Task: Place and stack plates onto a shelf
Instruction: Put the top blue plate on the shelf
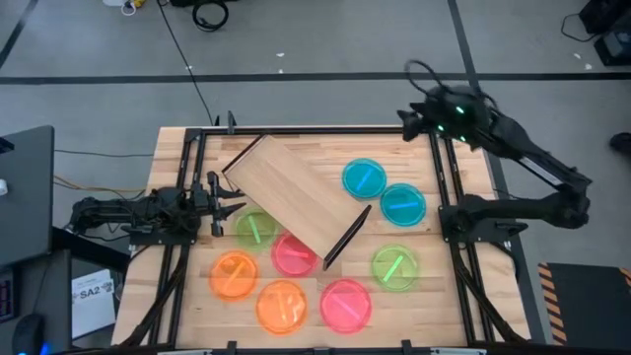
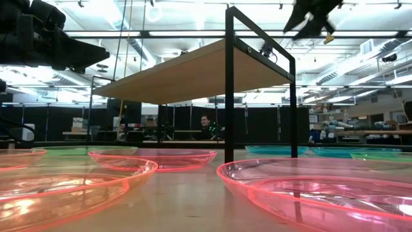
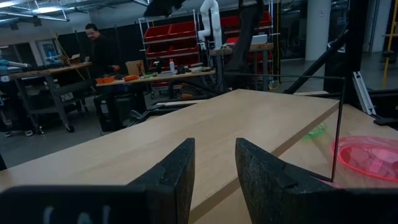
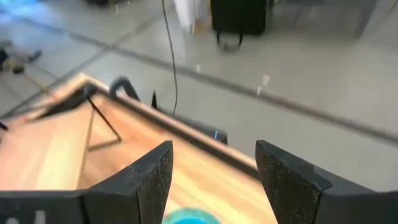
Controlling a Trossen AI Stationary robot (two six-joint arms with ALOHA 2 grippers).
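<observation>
Round translucent plates, flat wooden shelf

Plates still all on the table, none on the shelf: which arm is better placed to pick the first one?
Probably right. The left end effector is open, raised near the green plate at the shelf's edge. The right end effector, also open, is coming in over the table's far edge, toward the cyan plates.

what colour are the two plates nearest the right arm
Both plates are cyan, clearest in the high view.
</observation>
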